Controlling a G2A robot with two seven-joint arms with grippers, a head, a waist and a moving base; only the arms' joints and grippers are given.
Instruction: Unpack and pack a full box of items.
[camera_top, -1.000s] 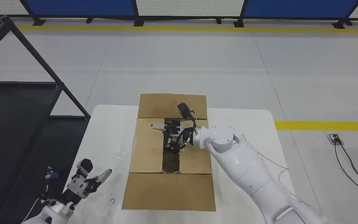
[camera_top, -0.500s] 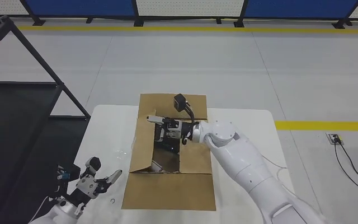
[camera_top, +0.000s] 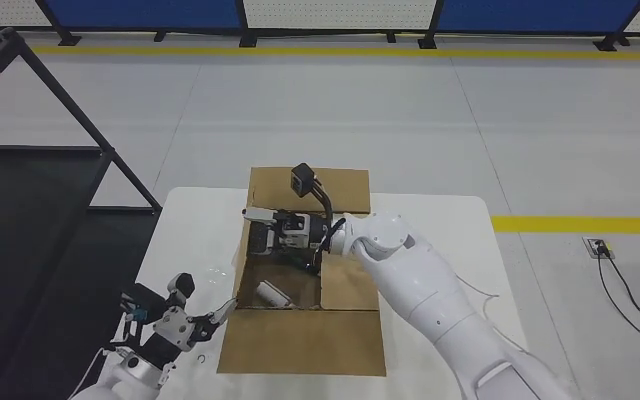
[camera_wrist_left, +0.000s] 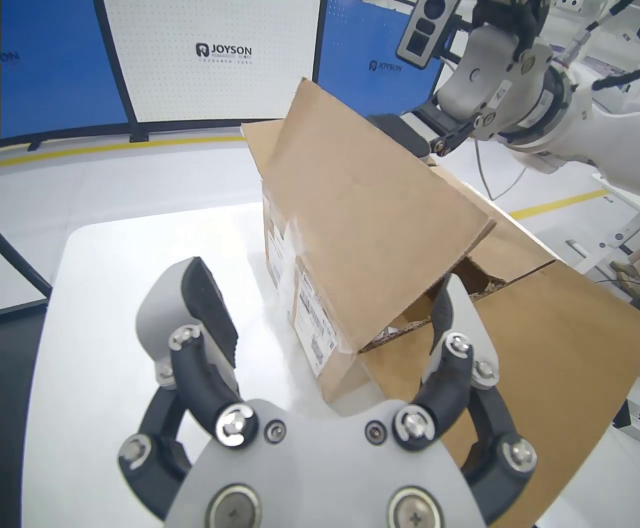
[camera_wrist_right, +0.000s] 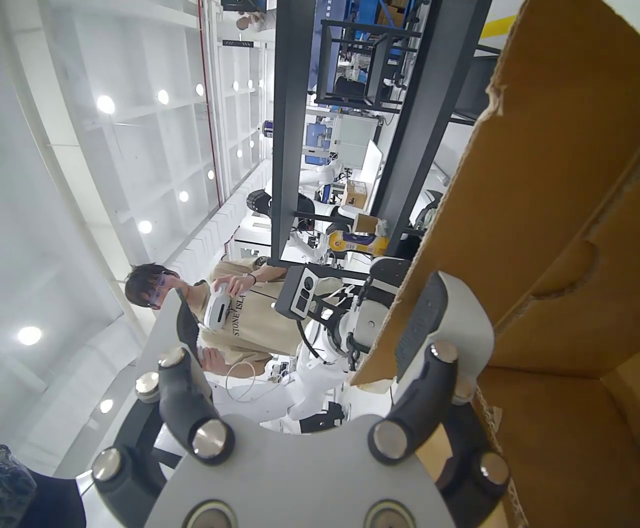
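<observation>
Centrally on the white bench sits the cardboard box, its left flap tilted up and a white roll lying inside. My right claw is spread wide at that flap's far end, the flap's edge between its fingers. My left claw hangs with fingers apart by the box's near-left corner, holding nothing.

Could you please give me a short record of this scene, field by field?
box: cardboard, on the white table, partly open
flap: on the left arm's side, standing tilted up
right tool: open, at the top edge of that flap
left tool: open, low beside the box's near corner
inside: a white roll lies in the opening
</observation>
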